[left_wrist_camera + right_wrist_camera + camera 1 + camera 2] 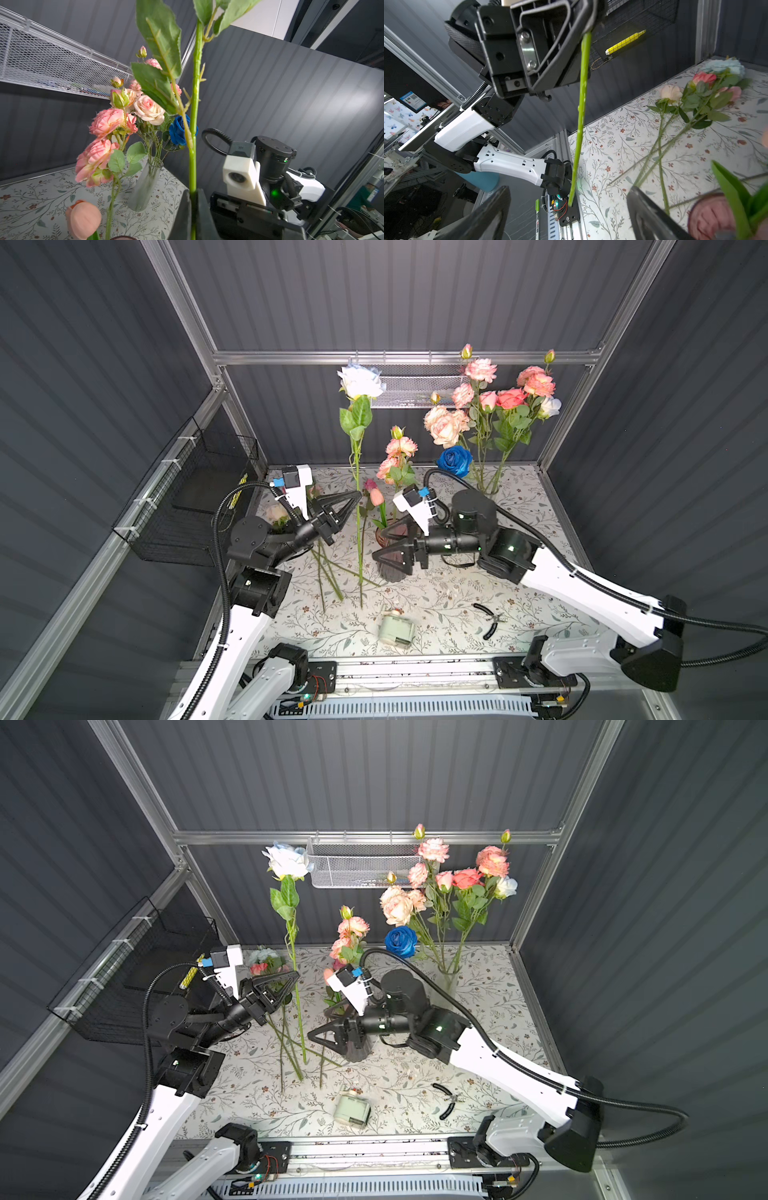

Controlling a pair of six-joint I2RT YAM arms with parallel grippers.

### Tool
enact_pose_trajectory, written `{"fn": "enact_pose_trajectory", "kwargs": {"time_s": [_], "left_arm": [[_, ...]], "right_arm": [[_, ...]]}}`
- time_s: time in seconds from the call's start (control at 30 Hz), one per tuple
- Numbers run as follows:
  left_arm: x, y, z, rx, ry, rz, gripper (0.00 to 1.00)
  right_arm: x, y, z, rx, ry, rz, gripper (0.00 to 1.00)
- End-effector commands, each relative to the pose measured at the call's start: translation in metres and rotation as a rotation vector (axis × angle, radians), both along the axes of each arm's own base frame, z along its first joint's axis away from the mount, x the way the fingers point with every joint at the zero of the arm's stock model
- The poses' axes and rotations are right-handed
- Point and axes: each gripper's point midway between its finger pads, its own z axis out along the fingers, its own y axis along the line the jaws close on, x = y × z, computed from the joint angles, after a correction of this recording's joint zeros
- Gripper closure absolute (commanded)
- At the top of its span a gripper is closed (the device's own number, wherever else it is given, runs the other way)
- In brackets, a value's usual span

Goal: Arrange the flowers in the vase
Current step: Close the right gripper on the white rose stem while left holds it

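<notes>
**Dark-panelled cell, floral tabletop: rose in hand, placement pending**

Dark ribbed panels enclose a floral-printed tabletop [457, 605]. At far left a black wire basket [183, 506] hangs on the wall. Next to it, several loose flowers [704, 78] lie flat on the tabletop with their stems crossing.

Beside them the left gripper [357, 494] is clamped on the stem of a pale blue-white rose [360, 383] and holds it upright. The bloom stands high above the jaws. The cut end reaches down toward the table; whether it touches cannot be told.

At centre stands a dark ribbed vase [392, 572] that appears to hold a tulip [377, 497] and pink peonies [400, 448]. The right gripper [379, 544] sits level at its mouth, spread wide and empty. The right wrist view shows the vase rim just outside one finger.

At back right a clear glass vase [488, 485] carries a full bunch, with the deep blue rose [455, 460] low at its left.

Assessment: the step in hand is transfer of the held rose to a vase. Which vase is intended cannot be told. The next move calls for closing the right gripper on the long stem and letting go with the left. The risk is snagging blooms already placed.
</notes>
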Motion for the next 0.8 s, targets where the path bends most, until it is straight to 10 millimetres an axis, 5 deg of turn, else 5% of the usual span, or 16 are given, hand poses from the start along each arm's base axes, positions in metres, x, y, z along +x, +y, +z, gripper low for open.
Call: {"fn": "enact_pose_trajectory", "kwargs": {"time_s": [0.0, 0.13, 0.3, 0.33, 0.4, 0.5, 0.63, 0.77], "left_arm": [[-0.013, -0.004, 0.004, -0.015, -0.025, -0.059, 1.00], [-0.015, -0.005, 0.002, -0.012, -0.018, -0.074, 1.00], [-0.016, -0.004, 0.000, -0.019, -0.005, -0.075, 1.00], [-0.015, -0.004, 0.000, -0.022, -0.001, -0.072, 0.94], [-0.013, -0.002, -0.003, -0.026, 0.016, -0.052, 0.50], [-0.010, 0.004, -0.004, -0.028, 0.029, 0.001, 0.10], [0.004, 0.029, -0.013, -0.018, 0.089, 0.208, 0.01], [0.028, 0.090, -0.048, 0.010, 0.242, 0.617, 0.00]], "right_arm": [[0.001, 0.015, 0.027, 0.070, -0.071, 0.038, 0.10], [0.009, 0.029, 0.036, 0.110, -0.068, 0.050, 0.18], [0.013, 0.038, 0.035, 0.113, -0.051, 0.057, 0.66], [0.014, 0.038, 0.034, 0.112, -0.051, 0.053, 0.74], [0.016, 0.035, 0.032, 0.112, -0.059, 0.032, 0.90], [0.023, 0.021, 0.030, 0.099, -0.100, -0.056, 1.00], [0.041, -0.013, 0.023, 0.051, -0.215, -0.260, 1.00], [0.067, -0.052, 0.016, -0.028, -0.338, -0.491, 1.00]]}}
